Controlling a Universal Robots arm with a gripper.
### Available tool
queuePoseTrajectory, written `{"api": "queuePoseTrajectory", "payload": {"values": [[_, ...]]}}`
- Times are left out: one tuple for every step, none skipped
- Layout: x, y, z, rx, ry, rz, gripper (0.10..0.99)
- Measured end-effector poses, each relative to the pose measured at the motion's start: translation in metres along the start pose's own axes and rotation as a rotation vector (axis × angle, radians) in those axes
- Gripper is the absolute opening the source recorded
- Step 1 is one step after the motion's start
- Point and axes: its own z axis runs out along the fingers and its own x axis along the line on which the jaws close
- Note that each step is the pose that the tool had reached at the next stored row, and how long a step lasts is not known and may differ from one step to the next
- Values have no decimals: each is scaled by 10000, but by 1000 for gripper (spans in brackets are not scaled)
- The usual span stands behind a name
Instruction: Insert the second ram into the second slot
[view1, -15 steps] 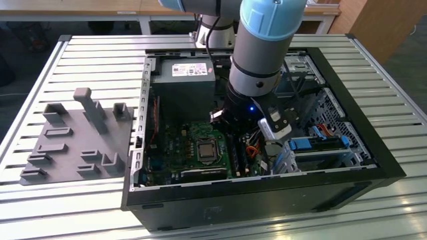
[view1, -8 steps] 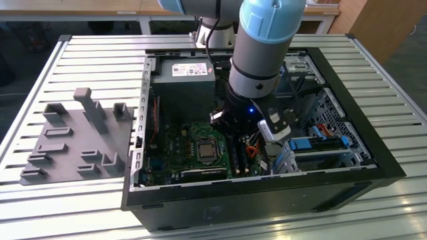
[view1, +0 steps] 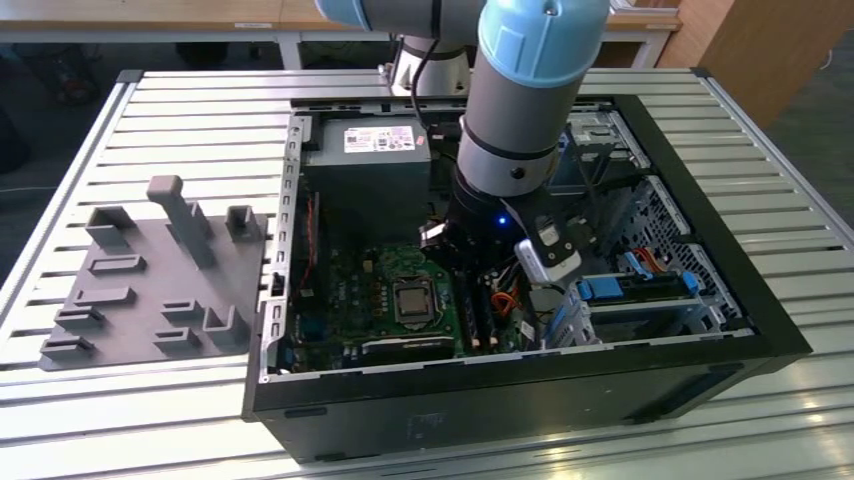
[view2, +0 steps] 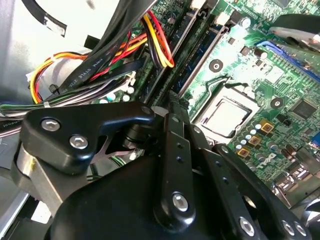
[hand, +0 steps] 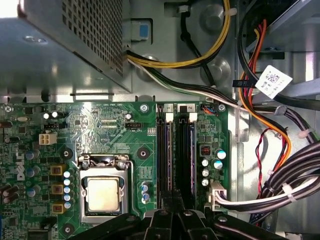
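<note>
Exterior view: an open computer case (view1: 747, 300) rests on the slatted counter (view1: 174, 110), holding the main board, power unit and cables. A grey parts tray (view1: 147, 290) lies at nine o'clock of it. The arm reaches inside so that the hand (view1: 497, 300) stands over the memory slots. Second wrist view: the hand is clenched, fingertips (view2: 172, 102) together above the slots. The second ram (view2: 199, 52) appears to lie in its slot; seating cannot be confirmed. First wrist view: the two slots (hand: 176, 150) run beside the processor socket (hand: 102, 192).
</note>
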Motion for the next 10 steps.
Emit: {"api": "queuePoseTrajectory", "payload": {"values": [[0,-1,-7,-34,-8,-1,106],[1,1,-24,-50,-11,-1,106],[1,3,-39,-69,-14,-2,106],[2,1,-67,-59,-10,-2,106],[3,-2,-89,-49,-5,-2,106],[3,-1,-99,-56,-7,-2,106],[4,-2,-111,-54,-6,-2,106],[4,-2,-123,-52,-5,-2,106],[5,-2,-135,-52,-5,-2,106],[5,-2,-145,-53,-5,-2,106]]}}
